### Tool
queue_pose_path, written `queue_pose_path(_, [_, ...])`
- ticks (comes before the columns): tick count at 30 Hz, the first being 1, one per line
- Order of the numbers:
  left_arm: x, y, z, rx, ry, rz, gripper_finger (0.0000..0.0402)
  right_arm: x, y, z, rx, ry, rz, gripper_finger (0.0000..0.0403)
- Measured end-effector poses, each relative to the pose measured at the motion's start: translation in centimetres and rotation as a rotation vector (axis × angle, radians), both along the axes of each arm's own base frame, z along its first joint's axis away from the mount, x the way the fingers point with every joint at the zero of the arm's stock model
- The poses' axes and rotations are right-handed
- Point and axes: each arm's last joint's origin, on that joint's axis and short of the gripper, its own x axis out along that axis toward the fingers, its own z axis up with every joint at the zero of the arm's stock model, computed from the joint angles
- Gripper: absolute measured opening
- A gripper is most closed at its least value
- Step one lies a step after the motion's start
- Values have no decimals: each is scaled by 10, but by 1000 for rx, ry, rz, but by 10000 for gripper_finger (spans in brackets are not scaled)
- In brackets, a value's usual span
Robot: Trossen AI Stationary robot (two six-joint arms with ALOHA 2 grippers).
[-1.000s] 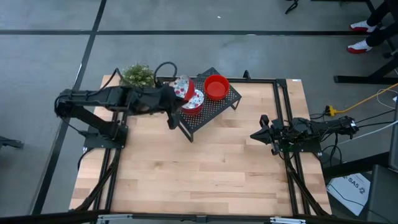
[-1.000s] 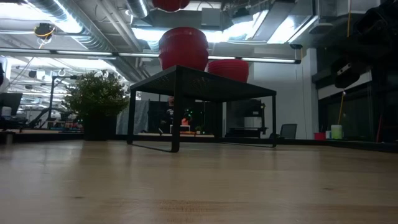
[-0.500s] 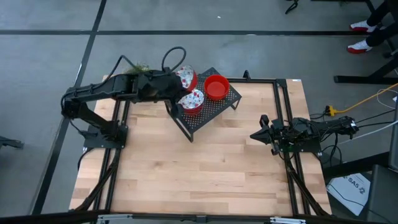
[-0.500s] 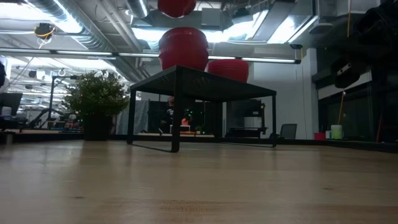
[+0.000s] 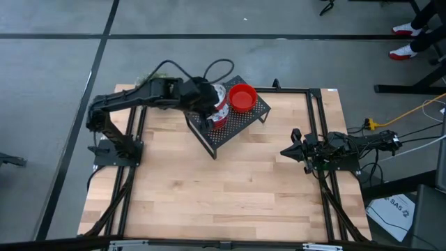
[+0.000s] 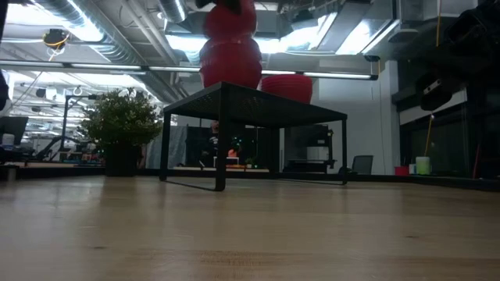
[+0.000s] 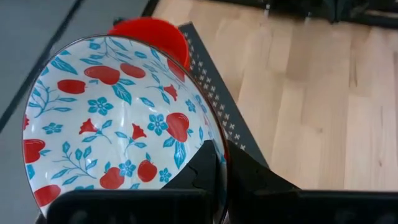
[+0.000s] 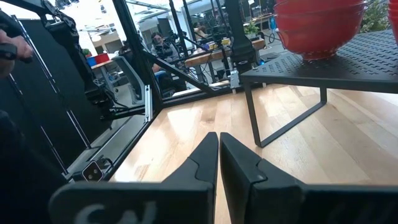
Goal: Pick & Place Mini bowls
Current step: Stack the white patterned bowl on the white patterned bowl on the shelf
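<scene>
My left gripper [image 7: 222, 165] is shut on a mini bowl [image 7: 118, 118], white inside with a red-and-blue flower print. It hangs over the black perforated rack [image 5: 233, 120], right above a stack of bowls [image 5: 219, 120] on the rack's left part; the low view shows the held bowl [image 6: 231, 14] just over that red stack [image 6: 230, 62]. A second stack of red bowls [image 5: 242, 97] stands on the rack's far part. My right gripper [image 5: 287, 151] waits shut and with nothing in it at the table's right side. My left gripper pinches the bowl's rim [image 7: 219, 144], with one finger [image 7: 205, 168] inside the bowl and the other [image 7: 252, 180] outside its wall. The fingers slant down from the table's left. The bowl is lifted clear and tilted, its printed inside turned back toward the arm.
A small green plant [image 6: 121, 125] stands at the far left corner, behind the left arm. Bare wooden tabletop [image 5: 223, 188] stretches from the rack to the near edge. A metal frame [image 5: 317, 125] borders the table.
My left gripper has swung from beside the plant toward the table's right with the bowl, tipping further downward. The bowl, earlier left of the rack's stacks, now hangs directly over the left stack. The right arm has kept still.
</scene>
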Motion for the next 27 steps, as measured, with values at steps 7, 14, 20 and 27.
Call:
queue_pose_path(7, [14, 9, -17, -94, 116, -12, 9, 0, 0, 0, 0, 0, 0, 19])
queue_pose_path(14, [23, 10, -31, -129, 174, -28, 12, 0, 0, 0, 0, 0, 0, 19])
queue_pose_path(20, [22, 10, -28, -127, 160, -25, 21, 0, 0, 0, 0, 0, 0, 19])
queue_pose_path(27, [21, 13, -27, -142, 146, 14, 48, 0, 0, 0, 0, 0, 0, 19])
